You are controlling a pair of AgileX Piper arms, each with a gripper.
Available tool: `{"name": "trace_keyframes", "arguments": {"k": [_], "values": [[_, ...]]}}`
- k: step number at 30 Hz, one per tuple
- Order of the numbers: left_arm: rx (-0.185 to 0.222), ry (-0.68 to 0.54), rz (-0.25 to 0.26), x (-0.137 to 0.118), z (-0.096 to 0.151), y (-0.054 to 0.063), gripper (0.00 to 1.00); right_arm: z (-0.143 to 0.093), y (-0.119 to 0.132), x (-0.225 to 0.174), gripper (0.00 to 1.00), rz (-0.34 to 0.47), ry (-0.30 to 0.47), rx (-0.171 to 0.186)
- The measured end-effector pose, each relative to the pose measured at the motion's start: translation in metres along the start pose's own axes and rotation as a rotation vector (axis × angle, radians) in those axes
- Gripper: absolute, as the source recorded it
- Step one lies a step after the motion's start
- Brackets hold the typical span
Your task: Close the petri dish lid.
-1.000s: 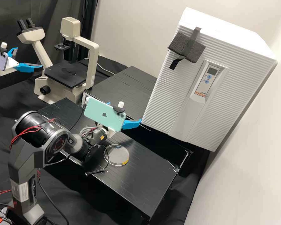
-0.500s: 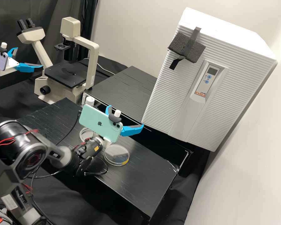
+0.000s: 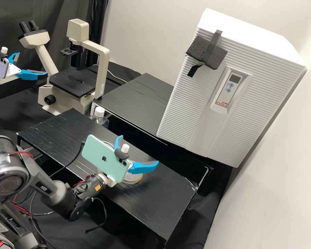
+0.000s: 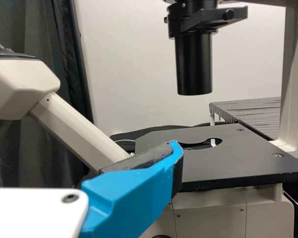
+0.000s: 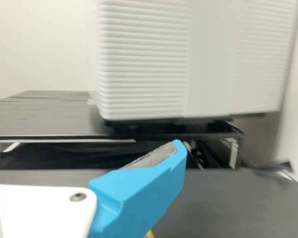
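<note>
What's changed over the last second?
Right gripper moved down in the high view; its phone now partly covers the petri dish. A white-capped bottle came into view. Nothing visibly gripped or released. Left gripper, microscope and the dish's visible rim stayed put.

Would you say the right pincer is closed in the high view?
No, the right pincer is open, with its two blue fingers spread well apart.
</note>
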Motion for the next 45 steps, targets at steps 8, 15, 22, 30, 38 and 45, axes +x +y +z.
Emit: {"name": "trace_keyframes", "arguments": {"k": [8, 15, 22, 30, 38, 45], "values": [[0.0, 0.0, 0.0, 0.0, 0.0, 0.0, 1.0, 0.008, 0.004, -0.019, 1.0, -0.005, -0.023, 0.0], [0.0, 0.0, 0.0, 0.0, 0.0, 0.0, 1.0, 0.011, 0.006, -0.024, 1.0, -0.028, -0.028, -0.046], [0.0, 0.0, 0.0, 0.0, 0.0, 0.0, 1.0, 0.021, 0.006, -0.026, 1.0, -0.054, -0.07, -0.057], [0.0, 0.0, 0.0, 0.0, 0.0, 0.0, 1.0, 0.028, 0.009, -0.03, 1.0, -0.069, -0.075, -0.069], [0.0, 0.0, 0.0, 0.0, 0.0, 0.0, 1.0, 0.029, 0.009, -0.032, 1.0, -0.085, -0.075, -0.071], [0.0, 0.0, 0.0, 0.0, 0.0, 0.0, 1.0, 0.027, 0.009, -0.033, 1.0, -0.085, -0.065, -0.062]]}}
